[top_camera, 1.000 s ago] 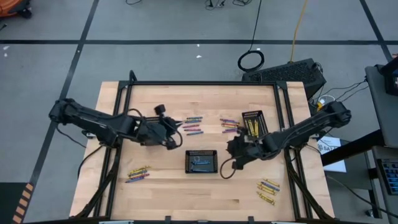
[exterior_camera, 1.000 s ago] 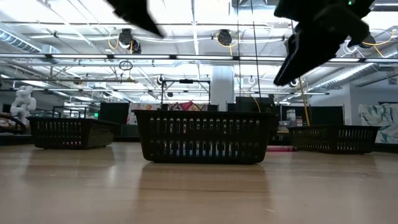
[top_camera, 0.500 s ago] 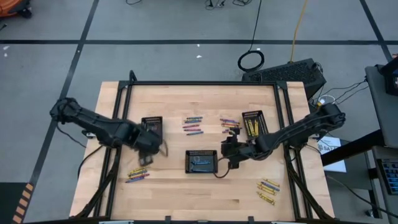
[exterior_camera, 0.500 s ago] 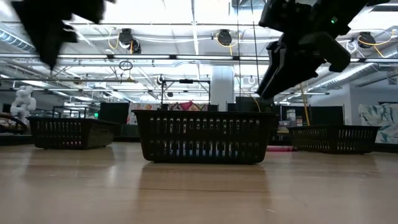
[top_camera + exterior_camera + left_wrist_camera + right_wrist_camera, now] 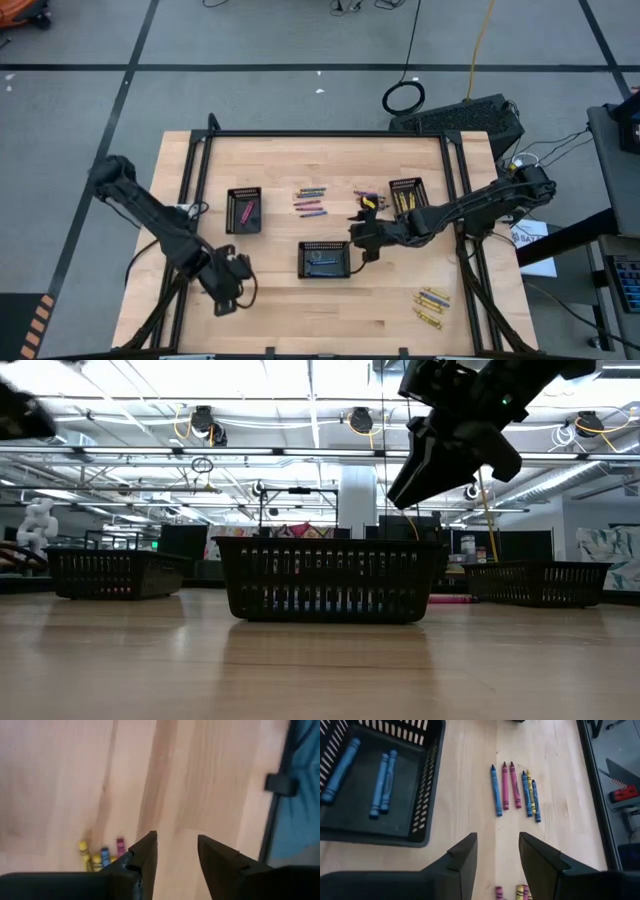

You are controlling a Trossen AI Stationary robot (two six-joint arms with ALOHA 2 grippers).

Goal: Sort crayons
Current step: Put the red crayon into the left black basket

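Both pincers stand parted and hold nothing: the right gripper [image 5: 496, 852] hangs above bare wood just beside the middle black tray [image 5: 427, 795], which has three blue crayons [image 5: 382, 782] in it, and faces a loose row of crayons [image 5: 514, 794], blue, pink and yellow, lying side by side farther off; the left gripper [image 5: 175, 852] is low over the near left of the table with a small cluster of crayons [image 5: 100, 855] showing beside one finger. From above, the left tray [image 5: 245, 210] holds pink ones, the right tray [image 5: 407, 196] yellow ones, and more loose crayons lie near the front right corner [image 5: 430, 305]. The step in hand looks like each arm going for its next crayon. To do it well, the right gripper should settle on one stick at the edge of the row, straddle it across its thin width, and come down straight so the neighbours are not nudged; a blue one suits the tray next to it. The left should pick from the edge of its cluster likewise. Compared with a second ago, the left arm has swung from near the left tray down to the front left, and the right gripper has crept towards the table's middle.
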